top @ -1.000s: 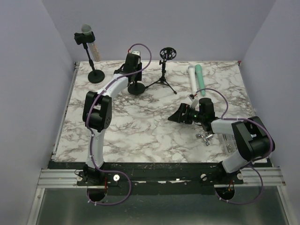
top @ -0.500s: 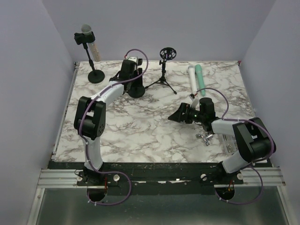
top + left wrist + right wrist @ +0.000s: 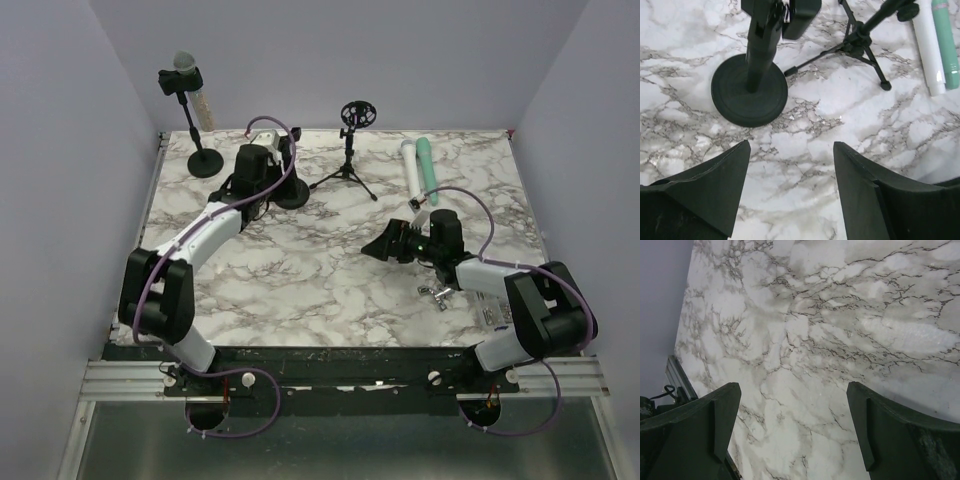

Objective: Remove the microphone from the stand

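Top view: the microphone (image 3: pixel 183 62) sits in its stand (image 3: pixel 206 162) at the far-left corner; right jaws gape empty, left jaws hidden under their wrist. Left wrist: left jaws apart, gripping nothing — a second stand (image 3: pixel 752 100), top cut off, beyond. Right wrist: right jaws wide over the surface (image 3: pixel 840 315).

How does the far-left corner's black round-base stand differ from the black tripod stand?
The black round-base corner stand rests on a flat disc, the black tripod stand on three legs. The corner stand holds a grey-tipped microphone; the tripod's ring mount is empty. Both stand upright.
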You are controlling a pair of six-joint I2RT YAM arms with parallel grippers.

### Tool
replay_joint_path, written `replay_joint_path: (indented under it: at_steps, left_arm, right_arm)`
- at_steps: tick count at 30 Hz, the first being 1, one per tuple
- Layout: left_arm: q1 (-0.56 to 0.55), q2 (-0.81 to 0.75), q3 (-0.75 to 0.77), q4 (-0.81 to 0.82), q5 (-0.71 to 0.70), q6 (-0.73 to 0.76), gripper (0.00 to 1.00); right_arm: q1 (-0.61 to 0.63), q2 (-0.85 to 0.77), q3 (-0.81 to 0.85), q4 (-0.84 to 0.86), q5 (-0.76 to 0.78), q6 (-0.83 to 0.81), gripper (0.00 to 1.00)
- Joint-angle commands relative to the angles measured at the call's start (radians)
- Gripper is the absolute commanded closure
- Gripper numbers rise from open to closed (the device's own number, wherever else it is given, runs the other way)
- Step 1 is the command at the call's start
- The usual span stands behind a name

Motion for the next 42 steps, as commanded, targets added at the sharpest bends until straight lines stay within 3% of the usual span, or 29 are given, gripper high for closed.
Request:
replay_joint_path:
  at_steps: [1, 9, 16, 21, 31, 42]
  left_arm:
    - [0.003, -0.170, -0.122, 0.059, 0.061, -0.048, 0.30]
    - [0.027, -0.387, -0.274, 0.094, 0.107, -0.085, 0.30]
    - [0.142, -0.504, -0.319, 0.126, 0.176, -0.142, 0.30]
    - [0.239, -0.536, -0.318, 0.165, 0.169, -0.181, 0.24]
    - [0.359, -0.446, -0.347, 0.423, 0.101, -0.287, 0.22]
    - [0.408, -0.153, -0.283, 0.801, 0.091, -0.198, 0.22]
  right_arm:
    - [0.002, -0.039, -0.014, -0.002, 0.032, -0.024, 0.04]
    - [0.002, -0.021, 0.006, -0.009, 0.009, 0.020, 0.04]
    - [0.002, -0.100, 0.017, -0.091, 0.009, 0.045, 0.04]
    - [0.002, -0.101, -0.012, -0.093, 0.017, -0.009, 0.03]
    - [0.002, -0.150, -0.100, 0.028, 0.019, 0.002, 0.03]
    - [0.002, -0.107, -0.123, 0.127, -0.010, 0.047, 0.03]
